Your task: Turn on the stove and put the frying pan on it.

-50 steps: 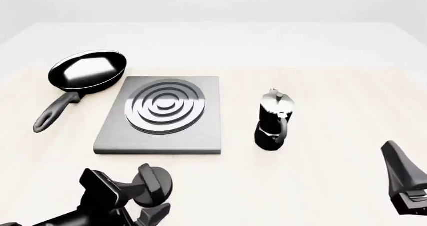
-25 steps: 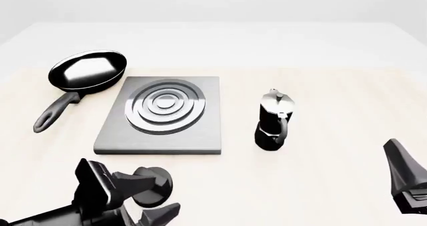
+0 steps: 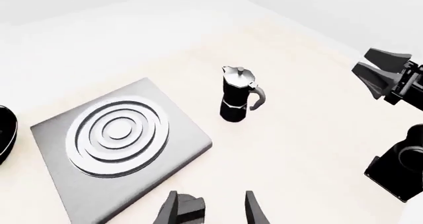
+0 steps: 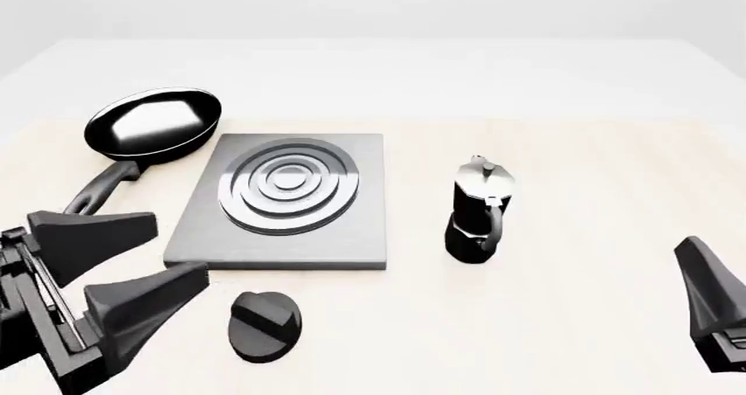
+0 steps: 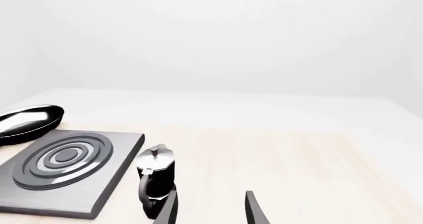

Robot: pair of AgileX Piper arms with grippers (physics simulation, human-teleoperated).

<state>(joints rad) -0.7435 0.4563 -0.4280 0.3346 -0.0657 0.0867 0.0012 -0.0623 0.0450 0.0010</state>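
The stove (image 4: 286, 194) is a grey slab with silver rings, mid-left on the table. Its black knob (image 4: 265, 325) lies loose in front of it, with nothing touching it. The frying pan (image 4: 154, 122) sits on the table at the stove's far left corner, handle (image 4: 93, 194) pointing toward me. My left gripper (image 4: 181, 246) is open and empty, left of the knob and near the handle's end. My right gripper (image 4: 708, 294) is at the right edge, open and empty. The left wrist view shows the stove (image 3: 119, 135) and open fingers (image 3: 178, 209). The right wrist view shows the stove (image 5: 66, 164) and the pan (image 5: 29, 120).
A black-and-silver moka pot (image 4: 478, 211) stands upright right of the stove; it also shows in the left wrist view (image 3: 238, 95) and the right wrist view (image 5: 157, 177). The right arm (image 3: 396, 80) passes through the left wrist view.
My left gripper, which was around the knob, has let go and pulled back to the left, leaving the knob uncovered. The right gripper has barely moved.
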